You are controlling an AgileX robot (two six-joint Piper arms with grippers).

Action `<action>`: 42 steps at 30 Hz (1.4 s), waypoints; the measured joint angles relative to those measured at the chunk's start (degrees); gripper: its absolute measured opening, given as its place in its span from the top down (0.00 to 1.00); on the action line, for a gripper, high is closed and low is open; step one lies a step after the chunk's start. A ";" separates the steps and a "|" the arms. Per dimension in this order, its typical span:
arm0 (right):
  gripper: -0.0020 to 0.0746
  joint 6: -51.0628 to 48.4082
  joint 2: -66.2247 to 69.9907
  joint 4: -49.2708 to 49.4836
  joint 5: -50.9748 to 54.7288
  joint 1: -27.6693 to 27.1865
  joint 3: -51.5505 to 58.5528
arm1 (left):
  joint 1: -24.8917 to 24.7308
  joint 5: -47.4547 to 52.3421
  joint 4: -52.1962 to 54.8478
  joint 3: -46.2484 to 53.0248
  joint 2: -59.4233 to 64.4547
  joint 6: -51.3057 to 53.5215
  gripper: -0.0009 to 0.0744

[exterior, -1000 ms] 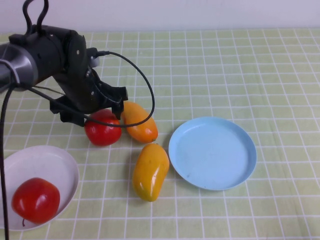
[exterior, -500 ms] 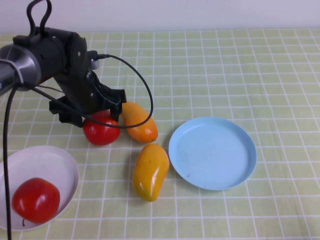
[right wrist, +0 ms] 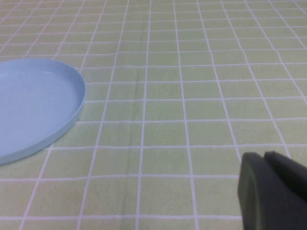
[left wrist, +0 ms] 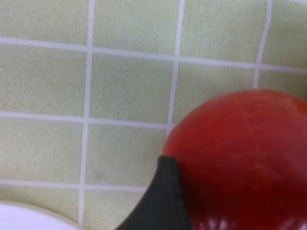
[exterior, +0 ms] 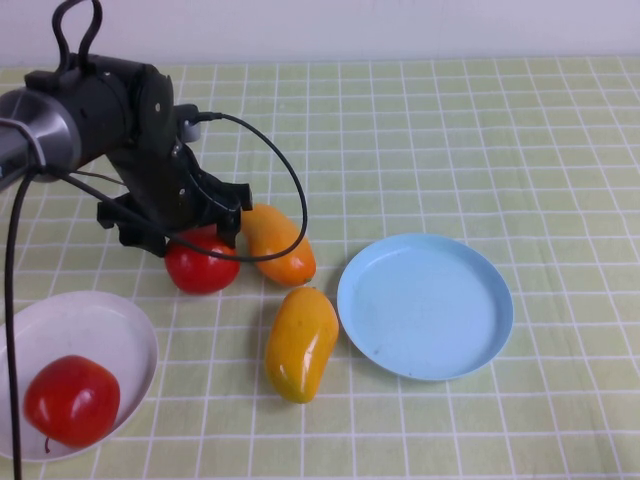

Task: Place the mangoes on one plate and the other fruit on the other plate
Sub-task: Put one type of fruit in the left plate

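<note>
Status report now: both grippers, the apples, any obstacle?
Left gripper down around table apple, not clamped. Right gripper shut, parked. Orange mango beside it.

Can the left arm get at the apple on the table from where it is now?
Probably yes. The left gripper is right over that apple, one of its fingers beside it. The orange mango lies close on one side.

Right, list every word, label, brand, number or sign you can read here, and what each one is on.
None: no view shows any readable text.
The apples, mangoes, blue plate and white plate carry no stickers or print.
The gridded cloth has only lines.
The left hand over the apple and the right hand show no markings.
</note>
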 joint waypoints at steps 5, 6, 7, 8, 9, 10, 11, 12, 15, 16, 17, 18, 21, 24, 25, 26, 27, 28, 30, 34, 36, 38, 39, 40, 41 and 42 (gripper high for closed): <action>1.00 0.00 0.00 0.00 0.00 0.00 0.00 | 0.00 1.59 1.62 0.11 -1.92 1.77 0.20; 0.99 0.00 0.00 0.00 0.00 0.00 0.00 | 0.00 2.02 2.41 0.11 -2.71 2.49 0.20; 1.00 0.00 0.00 0.00 0.00 0.00 0.00 | 0.00 2.60 3.49 0.11 -3.90 3.44 0.20; 0.99 0.00 0.00 0.00 0.00 0.00 0.00 | 0.00 3.43 4.70 0.11 -5.31 4.38 0.20; 0.99 0.00 0.00 0.00 0.00 0.00 0.00 | 0.00 4.68 5.72 0.11 -6.82 5.20 0.20; 0.99 0.00 0.00 0.00 0.00 0.00 0.00 | 0.00 6.40 6.51 0.11 -8.06 6.15 0.20; 1.00 0.00 0.00 0.00 0.00 0.00 0.00 | 0.00 8.48 7.64 0.11 -9.54 7.17 0.20; 0.99 0.00 0.00 0.00 0.00 0.00 0.00 | 0.00 10.38 8.71 0.11 -10.90 7.95 0.20; 0.99 0.00 0.00 0.00 0.00 0.00 0.00 | 0.36 14.63 11.35 0.64 -13.89 9.85 0.20; 0.99 0.00 0.00 0.00 0.00 0.00 0.00 | 0.61 14.91 12.42 1.57 -14.97 10.25 0.20; 0.99 0.00 0.00 0.00 0.00 0.00 0.00 | 0.75 14.91 13.50 3.07 -16.14 10.71 0.20; 0.99 0.00 0.00 0.00 0.00 0.00 0.00 | 1.00 15.20 14.29 4.56 -17.14 11.05 0.20; 1.00 0.00 0.00 0.00 0.00 0.00 0.00 | 1.91 15.46 15.76 10.82 -20.85 12.09 0.20; 0.99 0.00 0.00 0.00 0.00 0.00 0.00 | 3.32 15.67 15.75 17.09 -23.94 12.46 0.20; 0.99 0.00 0.00 0.00 0.00 0.00 0.00 | 3.94 15.67 15.84 18.82 -25.07 12.56 0.20; 0.99 0.00 0.00 0.00 0.00 0.00 0.00 | 4.68 15.67 15.84 20.05 -25.99 12.59 0.20; 0.99 0.00 0.00 0.00 0.00 0.00 0.00 | 5.32 15.67 15.84 21.13 -26.94 12.69 0.20; 1.00 0.00 0.00 0.00 0.00 0.00 0.00 | 6.39 15.56 15.84 22.60 -28.34 12.69 0.20; 0.99 0.00 0.00 0.00 0.00 0.00 0.00 | 8.28 14.07 15.84 24.52 -30.23 12.69 0.20; 1.00 0.00 0.00 0.00 0.00 0.00 0.00 | 10.28 10.07 16.22 25.79 -31.28 12.69 0.20; 1.00 0.00 0.00 0.00 0.00 0.00 0.00 | 10.37 7.84 15.99 25.81 -31.28 12.69 0.20; 0.99 0.00 0.00 0.00 0.00 0.00 0.00 | 10.37 5.74 15.78 25.81 -30.87 12.94 0.20; 0.99 0.00 0.00 0.00 0.00 0.00 0.00 | 10.37 4.77 15.65 25.91 -30.47 13.44 0.20; 0.99 0.00 0.00 0.00 0.00 0.00 0.00 | 10.37 4.02 15.65 25.91 -29.96 13.97 0.20; 0.99 0.00 0.00 0.00 0.00 0.00 0.00 | 10.37 3.45 15.65 25.91 -29.43 14.22 0.20; 0.99 0.00 0.00 0.00 0.00 0.00 0.00 | 10.37 3.05 15.65 25.91 -28.64 14.37 0.20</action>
